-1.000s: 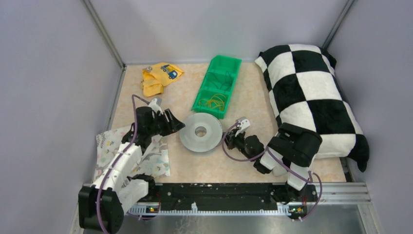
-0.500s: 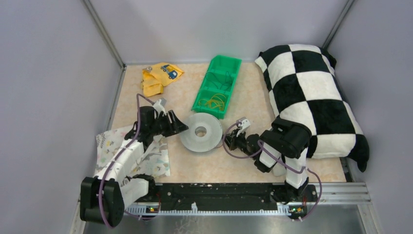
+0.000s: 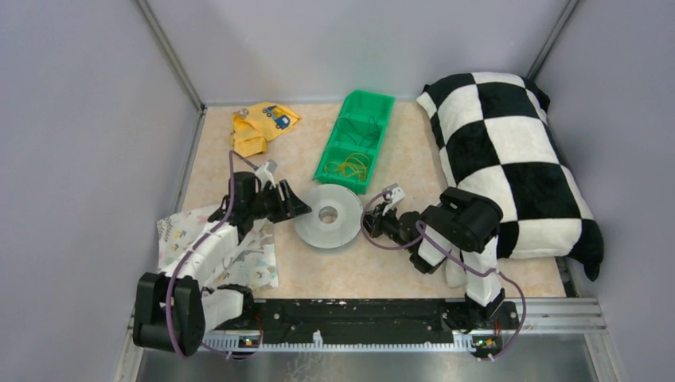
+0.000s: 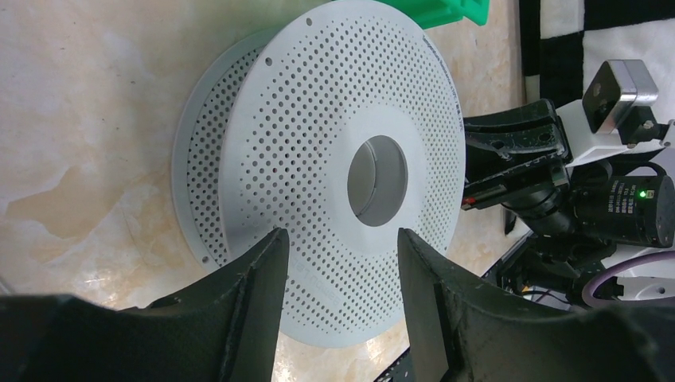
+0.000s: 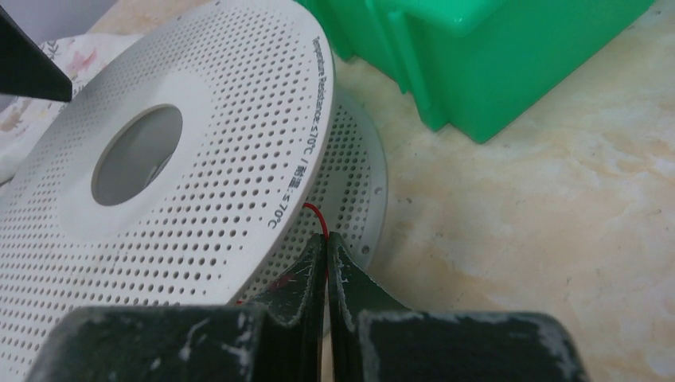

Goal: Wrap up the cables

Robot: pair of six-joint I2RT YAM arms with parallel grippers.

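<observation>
The rim of the grey spool (image 5: 227, 171) is showing "Temperature Resistance". The right pincer (image 5: 326, 245), closed, is pinching the thin red wire (image 5: 315, 213) at the spool's 3 o'clock edge. The left pincer (image 4: 338, 239) is hovering open at 9 o'clock. Both arms are reaching nearer than a second ago. A green bin (image 3: 356, 139) is sitting at 12 o'clock, and a checkered pillow (image 3: 509, 151) is lying beyond 3.

Left pincer (image 4: 338, 239) jaws stand apart; right pincer (image 5: 326, 243) jaws pressed together.
</observation>
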